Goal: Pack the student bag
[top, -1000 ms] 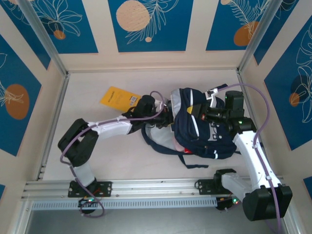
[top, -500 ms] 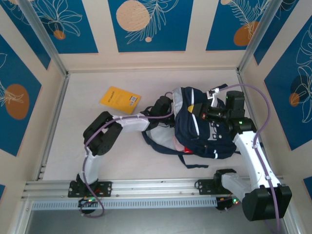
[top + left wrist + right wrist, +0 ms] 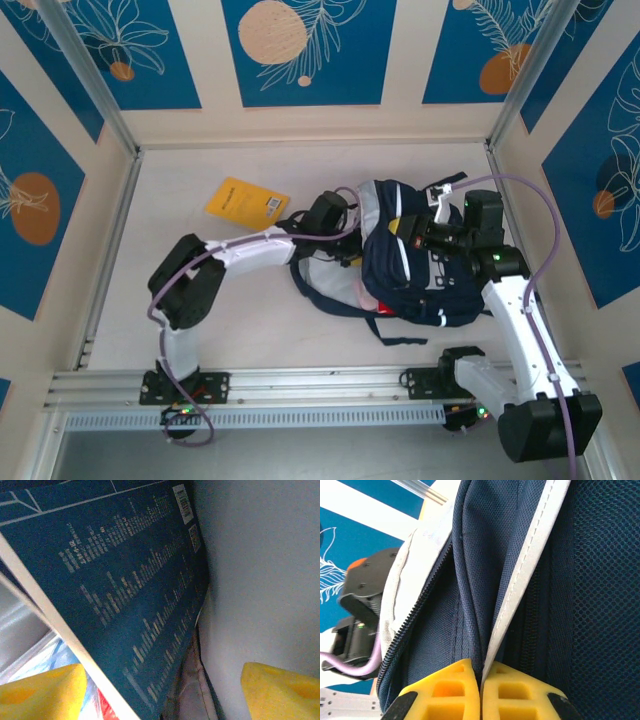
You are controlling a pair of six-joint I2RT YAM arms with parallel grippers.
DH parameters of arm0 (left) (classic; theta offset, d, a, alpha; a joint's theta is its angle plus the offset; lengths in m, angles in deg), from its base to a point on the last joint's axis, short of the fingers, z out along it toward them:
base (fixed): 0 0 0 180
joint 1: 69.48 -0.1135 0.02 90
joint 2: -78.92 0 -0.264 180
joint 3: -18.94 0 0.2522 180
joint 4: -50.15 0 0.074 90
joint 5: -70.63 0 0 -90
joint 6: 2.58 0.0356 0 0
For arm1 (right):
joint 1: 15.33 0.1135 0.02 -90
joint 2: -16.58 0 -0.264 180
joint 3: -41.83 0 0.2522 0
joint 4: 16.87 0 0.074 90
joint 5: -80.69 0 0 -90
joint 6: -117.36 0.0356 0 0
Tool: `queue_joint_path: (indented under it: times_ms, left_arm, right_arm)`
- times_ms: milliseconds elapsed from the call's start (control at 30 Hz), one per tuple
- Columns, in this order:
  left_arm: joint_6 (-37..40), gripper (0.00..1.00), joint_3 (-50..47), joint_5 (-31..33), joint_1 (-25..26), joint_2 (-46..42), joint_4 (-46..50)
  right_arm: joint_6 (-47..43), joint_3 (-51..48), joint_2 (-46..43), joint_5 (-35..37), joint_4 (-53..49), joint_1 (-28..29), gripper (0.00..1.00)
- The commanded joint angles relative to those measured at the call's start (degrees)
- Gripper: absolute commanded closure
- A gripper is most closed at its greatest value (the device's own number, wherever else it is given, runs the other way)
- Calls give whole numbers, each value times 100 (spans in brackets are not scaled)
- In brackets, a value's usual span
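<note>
The student bag [image 3: 415, 270] lies right of centre on the table [image 3: 250, 330], the right gripper [image 3: 481, 690] pinching a fold of its navy fabric (by a white stripe [image 3: 530, 570]), the left gripper [image 3: 161, 692] spread wide beside a blue book [image 3: 115, 595].

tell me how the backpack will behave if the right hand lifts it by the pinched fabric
Probably floppy: the backpack lies slumped and its fabric creases where the right hand pinches it, so it should sag. Likely somewhat heavy, with a dark blue book inside. Its loose straps would probably trail.
</note>
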Motion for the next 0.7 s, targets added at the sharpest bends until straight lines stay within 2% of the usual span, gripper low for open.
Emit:
queue_joint_path:
  times_ms: [0,300,500,667]
  left_arm:
    - [625,19,-113,399,-113,-385,1075]
    - [1221,19,-820,1287,-813,-1969,2349]
    - [1176,18,-1292,1625,-1498,-3090,2719]
    - [1524,17,-1135,2090,-1854,-3631,3484]
  right_arm:
    - [-249,336,-169,246,-64,20,100]
    - [-131,295,-41,1194,-348,1,100]
    - [-154,809,883,2350,-903,125,100]
    - [-606,1389,1771,3628,-1216,647,100]
